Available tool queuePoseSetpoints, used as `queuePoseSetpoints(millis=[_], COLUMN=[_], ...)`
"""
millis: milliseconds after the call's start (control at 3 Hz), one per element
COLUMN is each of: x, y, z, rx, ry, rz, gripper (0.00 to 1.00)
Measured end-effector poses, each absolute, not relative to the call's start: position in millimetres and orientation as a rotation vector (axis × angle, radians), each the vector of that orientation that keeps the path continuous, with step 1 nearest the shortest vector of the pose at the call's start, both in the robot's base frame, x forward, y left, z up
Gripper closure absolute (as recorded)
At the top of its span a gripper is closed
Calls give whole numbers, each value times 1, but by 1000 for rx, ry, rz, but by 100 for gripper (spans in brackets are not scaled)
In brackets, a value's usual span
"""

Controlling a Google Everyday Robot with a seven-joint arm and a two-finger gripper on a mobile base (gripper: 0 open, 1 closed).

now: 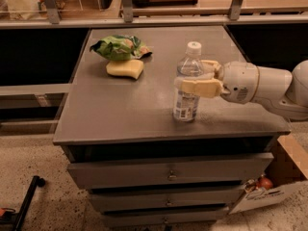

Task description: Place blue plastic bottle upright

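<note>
The blue plastic bottle (186, 104) is clear, with a white cap and a pale label. It stands upright near the front right of the grey table (120, 119), and its base appears to rest on the top. My gripper (191, 76) reaches in from the right on a white arm (262, 85). It is opening around the bottle's upper body. One cream finger (199, 87) crosses the front and the other sits behind the shoulder.
A green snack bag (118, 47) and a yellow sponge (125, 69) lie at the back left of the table. Drawers (168, 173) are below the top. A cardboard box (269, 189) sits on the floor at the right. A shelf rail (144, 20) runs behind.
</note>
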State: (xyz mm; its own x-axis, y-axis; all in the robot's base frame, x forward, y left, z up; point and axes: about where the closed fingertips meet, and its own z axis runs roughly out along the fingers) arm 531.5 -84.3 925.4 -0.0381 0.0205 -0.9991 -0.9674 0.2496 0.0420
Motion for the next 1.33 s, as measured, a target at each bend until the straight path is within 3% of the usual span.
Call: queuePoseSetpoints(millis=[333,667,1333], x=[531,531,531], y=[-88,-89,-100], z=[923,922,923], rx=[-982,-986,-1037], ry=[1327,1329,1381], rz=[1059,1052,982], gripper=[12,0,0])
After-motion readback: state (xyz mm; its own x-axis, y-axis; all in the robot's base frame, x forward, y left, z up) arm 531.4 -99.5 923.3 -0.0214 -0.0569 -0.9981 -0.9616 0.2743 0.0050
